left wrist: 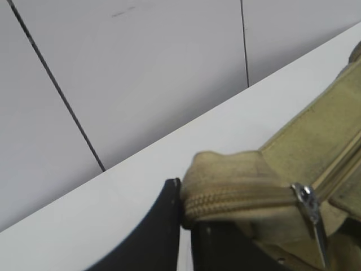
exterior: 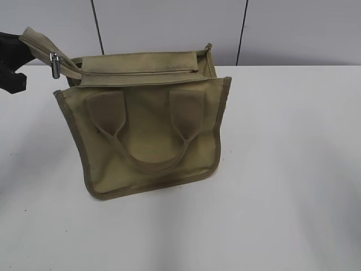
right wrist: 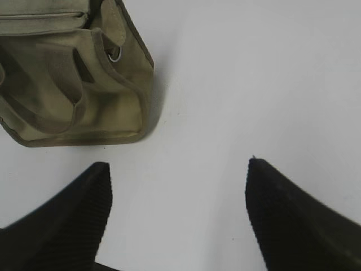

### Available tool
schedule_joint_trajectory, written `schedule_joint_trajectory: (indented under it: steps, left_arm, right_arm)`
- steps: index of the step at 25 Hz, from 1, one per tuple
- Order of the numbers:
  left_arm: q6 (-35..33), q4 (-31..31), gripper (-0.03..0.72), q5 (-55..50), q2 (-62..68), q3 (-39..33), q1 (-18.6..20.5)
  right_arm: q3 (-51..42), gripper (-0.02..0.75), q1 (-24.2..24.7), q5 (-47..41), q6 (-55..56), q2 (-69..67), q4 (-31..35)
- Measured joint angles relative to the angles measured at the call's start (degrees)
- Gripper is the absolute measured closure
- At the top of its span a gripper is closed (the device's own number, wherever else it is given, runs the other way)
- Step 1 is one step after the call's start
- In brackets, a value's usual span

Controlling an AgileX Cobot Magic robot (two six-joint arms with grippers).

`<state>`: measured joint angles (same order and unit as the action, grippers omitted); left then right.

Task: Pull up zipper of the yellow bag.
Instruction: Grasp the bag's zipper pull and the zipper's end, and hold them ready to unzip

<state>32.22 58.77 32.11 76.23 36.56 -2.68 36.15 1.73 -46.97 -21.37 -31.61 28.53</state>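
Yellow bag: squarish khaki canvas, stood on white worktop | zipper tape end pinched by left tool, silver pull dangling | right tool: ribbed pads spread, nothing gripped

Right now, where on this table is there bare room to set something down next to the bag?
Bare white table lies right of the yellow bag and in front of it. The open right gripper hangs over that stretch. The bag's left is crowded: the left gripper clamps the zipper tape end there.
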Motion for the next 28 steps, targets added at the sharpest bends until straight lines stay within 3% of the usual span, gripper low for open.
schedule_joint_trajectory:
  steps: [3, 6, 8, 12, 18, 24, 28]
  left_arm:
    - [0.1, 0.0, 0.683, -0.1, 0.0, 0.0, 0.0]
    - [0.1, 0.0, 0.683, -0.1, 0.0, 0.0, 0.0]
    - [0.2, 0.1, 0.683, -0.1, 0.0, 0.0, 0.0]
    - [0.5, 0.1, 0.683, -0.1, 0.0, 0.0, 0.0]
    - [0.6, 0.1, 0.683, -0.1, 0.0, 0.0, 0.0]
    - [0.6, 0.1, 0.683, -0.1, 0.0, 0.0, 0.0]
    - [0.6, 0.0, 0.683, -0.1, 0.0, 0.0, 0.0]
  right_arm:
    - [4.3, 0.174, -1.5, 2.2, -4.1, -10.4, 3.2]
    - [9.9, 0.174, -7.9, 4.5, -4.9, -21.9, 4.0]
    - [13.0, 0.174, -14.7, 6.5, -3.4, -27.4, 3.4]
    - [20.9, 0.174, -28.4, 14.1, 7.7, -39.6, -3.1]
    - [34.6, 0.182, -40.7, 20.9, 24.6, -57.1, -10.4]
    - [49.7, 0.321, -48.5, 22.1, 27.5, -71.4, -11.2]
    - [55.5, 0.407, -50.2, 22.1, 29.3, -77.2, -11.2]
